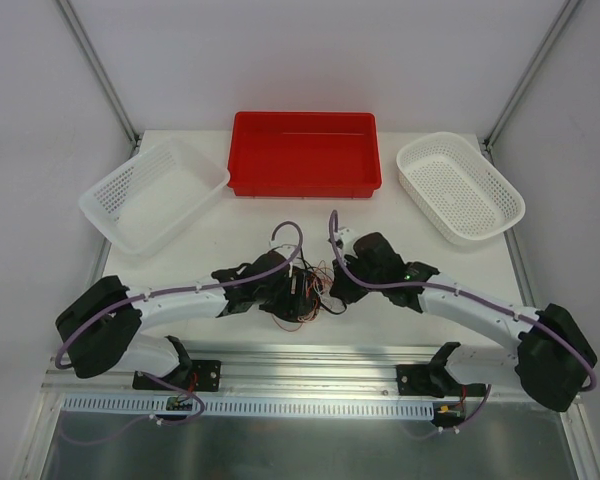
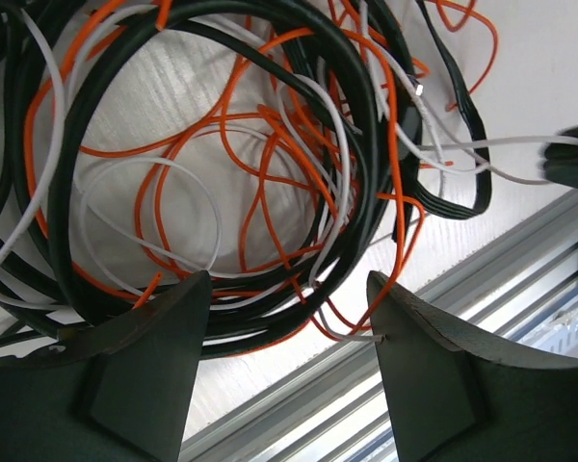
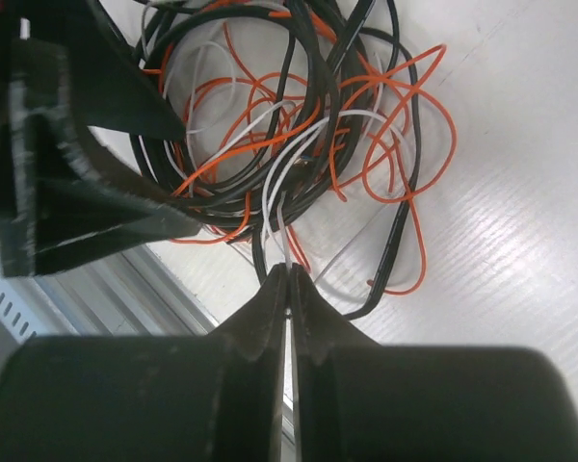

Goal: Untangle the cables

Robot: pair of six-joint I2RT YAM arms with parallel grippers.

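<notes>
The cables (image 1: pixel 308 292) lie as one tangled heap of thin black, orange and white wires near the table's front edge, between my two grippers. My left gripper (image 2: pixel 289 279) is open, its fingers straddling the near rim of the cables (image 2: pixel 241 183), where black loops and an orange strand pass between them. My right gripper (image 3: pixel 289 271) is shut on a white cable (image 3: pixel 279 226) that runs from its tips into the heap. The cables (image 3: pixel 299 135) spread just beyond it. From above, the left gripper (image 1: pixel 288 290) and the right gripper (image 1: pixel 336 287) stand close on either side of the heap.
A red bin (image 1: pixel 304 153) stands at the back centre, with one white basket (image 1: pixel 152 193) at the back left and another (image 1: pixel 460 186) at the back right. An aluminium rail (image 1: pixel 310 355) runs along the front edge, right beside the heap.
</notes>
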